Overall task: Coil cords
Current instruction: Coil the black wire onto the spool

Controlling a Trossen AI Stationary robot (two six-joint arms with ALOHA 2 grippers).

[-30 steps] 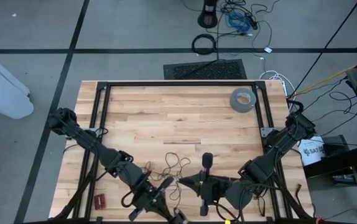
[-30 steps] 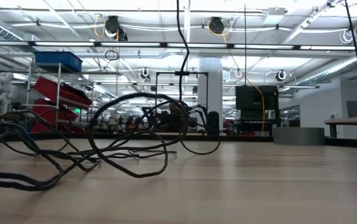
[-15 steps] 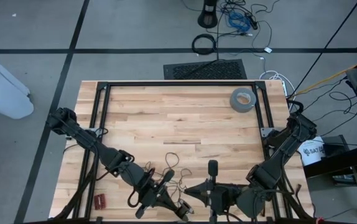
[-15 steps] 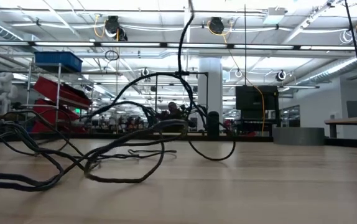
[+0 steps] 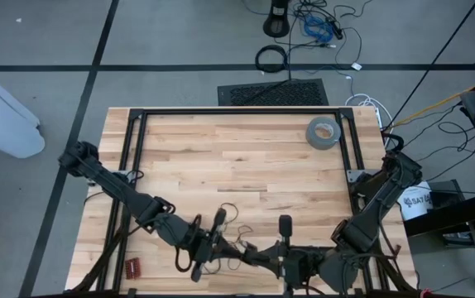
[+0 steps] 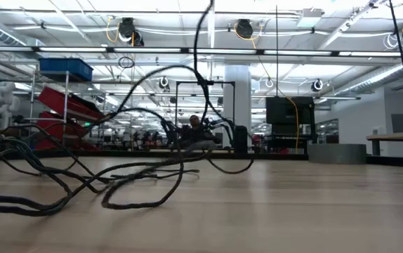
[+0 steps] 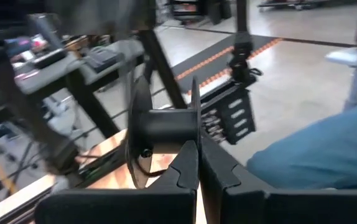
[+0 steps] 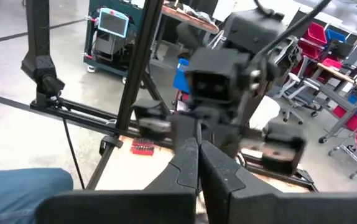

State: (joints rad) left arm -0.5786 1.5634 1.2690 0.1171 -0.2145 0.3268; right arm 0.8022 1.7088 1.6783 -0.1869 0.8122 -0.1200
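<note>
A large industrial hall with ceiling lights and shelving lies beyond a wooden table [image 5: 246, 157] framed by a black rail [image 5: 237, 110]. Both arms reach in along the near edge of the table, facing each other. The left arm [image 5: 113, 189] runs diagonally from the far-left side down to the near middle; the right arm [image 5: 378, 199] bends in from the right side and along the near edge. A floor mat [image 5: 272, 92] and a thick cable ring [image 5: 271, 58] lie on the floor beyond the far edge. A grey tape roll [image 5: 323, 132] sits near the far-right corner of the table, well apart from the grippers. The left gripper [image 5: 218, 242] is at the near middle, its fingers pressed together; whether the wire is pinched between them cannot be told. The right gripper [image 5: 254, 253] is just beside it, tips likewise closed tight, and its hold cannot be told either. The cord [image 5: 236, 217], a very thin black wire, lies in loose tangled loops on the wood just beyond the two grippers, with one strand [image 6: 200, 42] rising steeply off the table in the low view. A small red item [image 5: 132, 266] rests near the near-left corner.
</note>
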